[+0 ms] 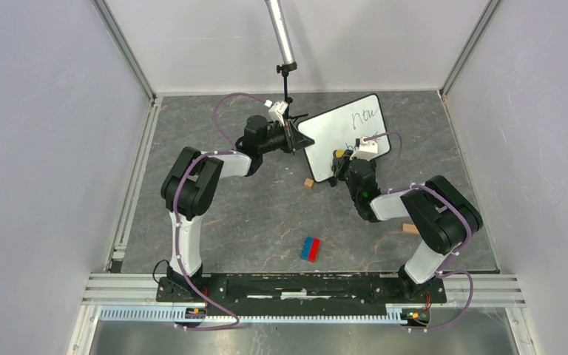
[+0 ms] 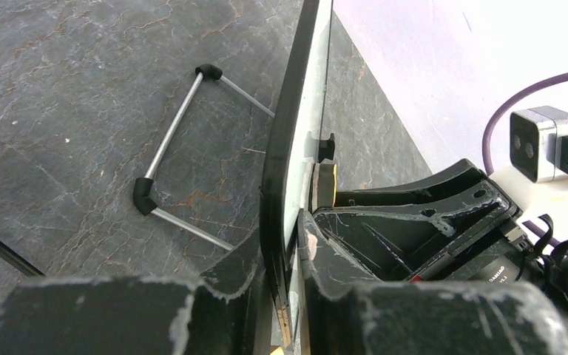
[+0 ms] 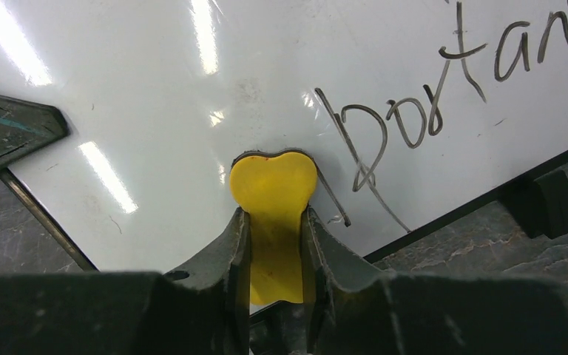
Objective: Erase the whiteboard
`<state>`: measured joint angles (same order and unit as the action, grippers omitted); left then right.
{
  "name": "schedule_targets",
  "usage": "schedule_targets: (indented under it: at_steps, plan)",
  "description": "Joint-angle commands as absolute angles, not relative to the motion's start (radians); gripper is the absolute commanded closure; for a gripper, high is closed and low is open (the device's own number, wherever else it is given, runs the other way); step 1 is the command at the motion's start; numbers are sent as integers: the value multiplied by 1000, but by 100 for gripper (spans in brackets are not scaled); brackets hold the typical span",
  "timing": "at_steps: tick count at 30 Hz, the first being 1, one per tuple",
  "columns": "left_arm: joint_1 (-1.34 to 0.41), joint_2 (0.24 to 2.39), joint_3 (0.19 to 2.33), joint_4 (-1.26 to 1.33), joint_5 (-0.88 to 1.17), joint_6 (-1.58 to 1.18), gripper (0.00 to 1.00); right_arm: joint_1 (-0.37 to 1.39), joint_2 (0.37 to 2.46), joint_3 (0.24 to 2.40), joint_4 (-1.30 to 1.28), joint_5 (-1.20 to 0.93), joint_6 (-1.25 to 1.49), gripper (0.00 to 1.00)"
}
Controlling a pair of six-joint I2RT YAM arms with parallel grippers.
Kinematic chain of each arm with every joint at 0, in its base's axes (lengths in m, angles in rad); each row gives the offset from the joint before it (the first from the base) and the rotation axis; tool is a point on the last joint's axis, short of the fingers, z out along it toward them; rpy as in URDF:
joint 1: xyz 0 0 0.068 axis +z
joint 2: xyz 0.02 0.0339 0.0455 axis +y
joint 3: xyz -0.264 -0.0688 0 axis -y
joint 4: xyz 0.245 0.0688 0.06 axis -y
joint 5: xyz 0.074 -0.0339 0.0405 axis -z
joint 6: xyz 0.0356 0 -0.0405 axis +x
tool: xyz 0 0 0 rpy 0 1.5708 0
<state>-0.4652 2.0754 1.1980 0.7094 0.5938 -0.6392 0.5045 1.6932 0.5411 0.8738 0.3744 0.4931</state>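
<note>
The whiteboard [image 1: 346, 127] stands tilted at the back of the table, with black handwriting [image 1: 364, 114] near its upper right. My left gripper [image 1: 293, 135] is shut on its left edge; in the left wrist view the board's black frame [image 2: 281, 148] runs between the jaws [image 2: 290, 244]. My right gripper [image 1: 338, 159] is shut on a yellow eraser [image 3: 274, 214], its felt pressed against the board face [image 3: 155, 89] just left of the writing [image 3: 407, 118]. The eraser also shows in the left wrist view [image 2: 327, 183], on the board's far side.
A wire stand [image 2: 181, 151] with black corners lies on the table behind the board. A small wooden block [image 1: 308, 183], a red and blue block [image 1: 310, 248] and another wooden block [image 1: 410, 228] lie on the dark tabletop. A camera pole [image 1: 284, 44] hangs above.
</note>
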Motion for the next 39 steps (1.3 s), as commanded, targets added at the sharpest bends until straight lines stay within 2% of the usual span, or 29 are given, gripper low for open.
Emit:
schedule_targets:
  at_steps: [1,7,18,22,26,28,30,34,39]
  plan:
    - [-469,2089,1226,695,592,-603,98,574,1719,576,824,394,440,92]
    - [-469,2086,1223,690,593,-601,98,721,1764,678,839,425,307,91]
    - [-470,2083,1229,673,595,-590,98,656,1711,596,871,458,322,87]
    - [-469,2083,1230,671,597,-588,98,660,1707,585,937,368,283,67]
    - [-468,2082,1230,664,596,-580,98,652,1654,628,809,335,271,47]
    - [-468,2083,1234,660,597,-580,98,646,1606,645,718,362,270,22]
    - [-468,2085,1236,660,598,-582,98,634,1555,634,654,368,285,13]
    - [-468,2086,1237,660,598,-583,98,610,1504,574,676,320,279,12]
    - [-468,2084,1233,663,599,-583,98,571,1549,652,593,172,227,25]
